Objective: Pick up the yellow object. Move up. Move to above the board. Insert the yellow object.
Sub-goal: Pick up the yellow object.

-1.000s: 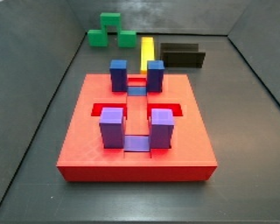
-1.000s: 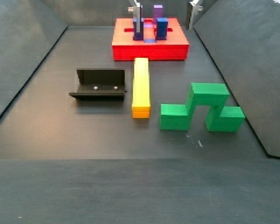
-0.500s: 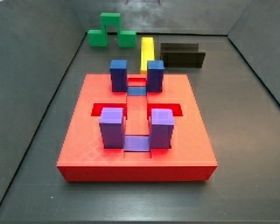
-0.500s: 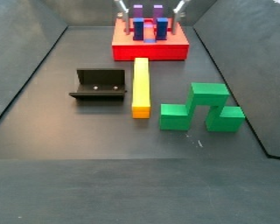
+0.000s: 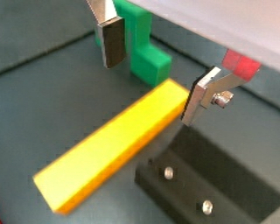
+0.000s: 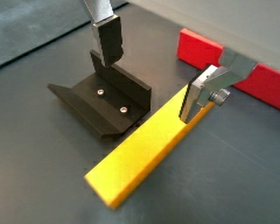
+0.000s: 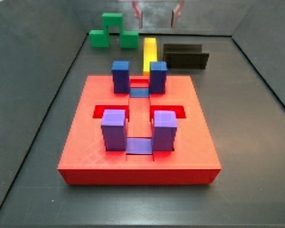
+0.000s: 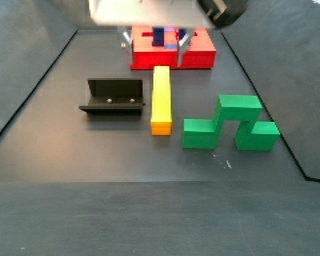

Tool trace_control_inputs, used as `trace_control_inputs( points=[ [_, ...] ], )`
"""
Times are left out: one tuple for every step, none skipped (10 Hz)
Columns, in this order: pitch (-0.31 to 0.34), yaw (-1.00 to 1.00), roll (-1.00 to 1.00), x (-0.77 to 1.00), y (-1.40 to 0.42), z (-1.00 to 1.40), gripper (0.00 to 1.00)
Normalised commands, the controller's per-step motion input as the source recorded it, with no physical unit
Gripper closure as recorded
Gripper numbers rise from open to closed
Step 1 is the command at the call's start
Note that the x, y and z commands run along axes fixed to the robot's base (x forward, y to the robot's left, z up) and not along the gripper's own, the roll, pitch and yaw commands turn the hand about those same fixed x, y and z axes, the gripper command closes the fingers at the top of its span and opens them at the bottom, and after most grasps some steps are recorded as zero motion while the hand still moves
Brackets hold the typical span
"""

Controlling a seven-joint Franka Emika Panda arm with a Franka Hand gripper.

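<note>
Floor items, side view, left to right: fixture (image 8: 112,97), dark L-shaped bracket; the yellow object (image 8: 160,98), long bar lying flat just beside the fixture, one end near the board (image 8: 200,57), red slab with blue and purple posts (image 7: 120,75) at the far end; green blocks (image 8: 231,123) to the bar's right. Gripper (image 8: 155,40) hangs above the bar's middle, jaws spread wide, nothing between them. In both wrist views the fingers (image 6: 108,40) straddle the bar (image 5: 115,143) without touching it.
</note>
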Motion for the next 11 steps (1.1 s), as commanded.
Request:
trace_control_inputs(
  points=[
    [-0.126, -0.03, -0.01, 0.00, -0.14, -0.63, 0.00],
    [-0.129, 0.00, -0.08, 0.00, -0.05, -0.51, 0.00],
    [-0.114, -0.01, -0.07, 0.00, -0.05, -0.48, 0.00],
    [-0.093, -0.04, 0.00, 0.00, -0.07, -0.52, 0.00],
    [-0.056, -0.05, 0.00, -0.12, 0.00, -0.41, 0.00],
    [-0.080, 0.00, 0.00, -0.18, 0.00, -0.26, 0.00],
    [-0.071, 0.00, 0.00, -0.24, 0.00, -0.19, 0.00],
    [-0.066, 0.00, 0.00, -0.31, 0.01, -0.19, 0.00],
    [-0.069, 0.00, 0.00, -0.19, 0.00, -0.31, 0.00],
    [-0.063, 0.00, 0.00, -0.16, 0.00, -0.32, 0.00],
    [-0.036, 0.00, 0.00, -0.10, 0.00, -0.25, 0.00]
  ],
)
